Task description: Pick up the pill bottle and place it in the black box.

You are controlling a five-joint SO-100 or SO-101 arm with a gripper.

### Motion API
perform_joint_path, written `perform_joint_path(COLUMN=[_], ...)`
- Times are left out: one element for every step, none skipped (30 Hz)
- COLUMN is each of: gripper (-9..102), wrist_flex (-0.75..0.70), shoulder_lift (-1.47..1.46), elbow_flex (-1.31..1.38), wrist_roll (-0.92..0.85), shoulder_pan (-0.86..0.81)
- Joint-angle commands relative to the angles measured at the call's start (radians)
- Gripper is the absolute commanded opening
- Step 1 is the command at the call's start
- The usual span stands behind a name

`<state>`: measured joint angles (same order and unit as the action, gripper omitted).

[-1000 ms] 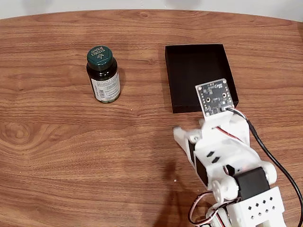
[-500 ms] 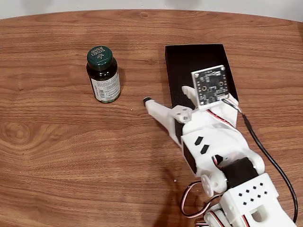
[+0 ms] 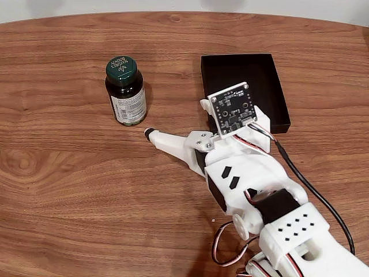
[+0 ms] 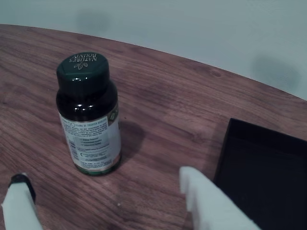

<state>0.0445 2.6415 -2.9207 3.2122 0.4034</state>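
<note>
Wrist view: pill bottle [image 4: 88,115], "NATURE'S BOUNTY" cap

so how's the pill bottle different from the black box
The pill bottle is a tall upright cylinder; the black box is a shallow, flat rectangle, much wider. The pill bottle has a green cap and white printed label; the black box is plain matte black and open-topped. Both rest on the wooden table, untouched by the pincer.
</note>
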Motion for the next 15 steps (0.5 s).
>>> perform_joint_path(gripper=[39, 40, 40, 41, 41, 41, 42, 42, 42, 42, 42, 42, 42, 42, 42], wrist_flex=[0.098, 0.13, 0.163, 0.196, 0.23, 0.262, 0.296, 0.324, 0.345, 0.364, 0.374, 0.374, 0.374, 0.367, 0.347], shoulder_lift=[-0.069, -0.098, -0.129, -0.16, -0.19, -0.222, -0.252, -0.279, -0.304, -0.327, -0.344, -0.357, -0.365, -0.368, -0.368], elbow_flex=[0.017, 0.015, 0.014, 0.014, 0.014, 0.014, 0.014, 0.014, 0.018, 0.023, 0.029, 0.037, 0.043, 0.051, 0.061], wrist_roll=[-0.009, -0.009, -0.009, -0.009, -0.008, -0.008, -0.008, -0.008, -0.011, -0.015, -0.023, -0.029, -0.043, -0.057, -0.067], shoulder_pan=[0.002, 0.0, -0.002, -0.003, -0.003, -0.003, -0.005, -0.006, -0.006, -0.008, -0.008, -0.009, -0.009, -0.009, -0.009])
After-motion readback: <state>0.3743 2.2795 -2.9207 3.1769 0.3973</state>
